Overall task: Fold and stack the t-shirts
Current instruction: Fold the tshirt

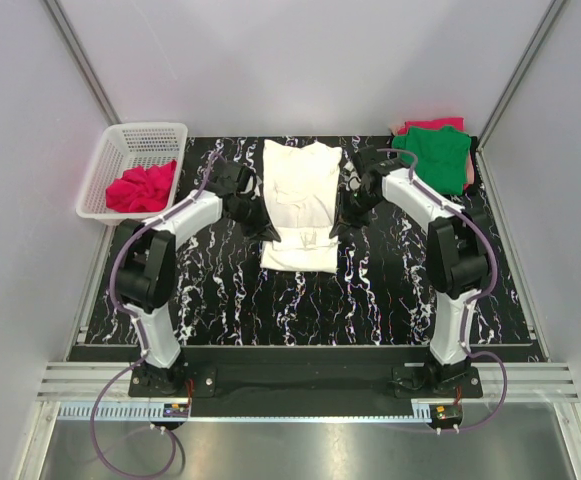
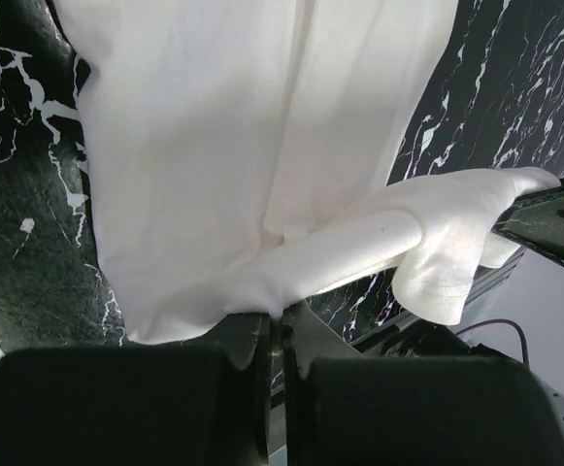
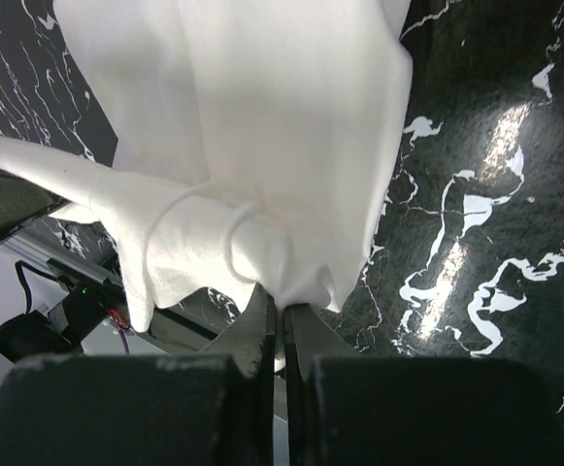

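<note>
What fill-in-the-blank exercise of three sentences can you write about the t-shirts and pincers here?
The left pincer and the right pincer are both shut on the middle t-shirt, which is ____.
The pinkish-red t-shirt lies crumpled inside a white ____.
At the far right, the folded t-shirt on top is ____.
Missing words: white; basket; green.

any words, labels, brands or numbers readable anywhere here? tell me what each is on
None can be read in any view.
white t-shirt: plain, no print or tag showing.
green t-shirt: plain.
red shirt in the basket: plain; the basket has no marking.
small boards by the arm bases: any print is too small to read.
</note>
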Motion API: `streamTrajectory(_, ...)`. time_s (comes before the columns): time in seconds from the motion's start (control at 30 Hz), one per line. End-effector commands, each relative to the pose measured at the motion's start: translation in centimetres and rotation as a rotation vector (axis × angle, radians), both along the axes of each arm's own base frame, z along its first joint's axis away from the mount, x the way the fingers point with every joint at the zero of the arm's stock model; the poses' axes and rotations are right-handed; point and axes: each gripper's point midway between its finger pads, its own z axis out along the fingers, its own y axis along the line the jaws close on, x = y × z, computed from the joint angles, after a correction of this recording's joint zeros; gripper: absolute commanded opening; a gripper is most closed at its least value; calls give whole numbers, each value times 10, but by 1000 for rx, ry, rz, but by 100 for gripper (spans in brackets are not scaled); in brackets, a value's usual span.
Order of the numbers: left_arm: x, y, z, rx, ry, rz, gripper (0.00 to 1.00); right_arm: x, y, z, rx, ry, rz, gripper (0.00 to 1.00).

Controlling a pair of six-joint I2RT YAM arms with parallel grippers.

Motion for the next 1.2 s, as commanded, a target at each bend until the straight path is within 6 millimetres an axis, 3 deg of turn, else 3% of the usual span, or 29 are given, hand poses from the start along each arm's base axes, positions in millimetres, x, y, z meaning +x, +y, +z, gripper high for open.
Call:
streamTrajectory(0.0,19,10,2,35,-32,20,0,10,-13,1,-40,-3,15,0)
streamTrajectory(0.53,38,10,-11,51,-21,40,0,46,-4,-4,-35,-15,9,0)
streamTrajectory(0.83,63,8,-16,57,-14,66,0,73,2,-6,-30,-32,-7,0)
streamTrajectory(1.17,99,8,-7,76,-42,93,0,102,6,-11,-37,-39,-23,0)
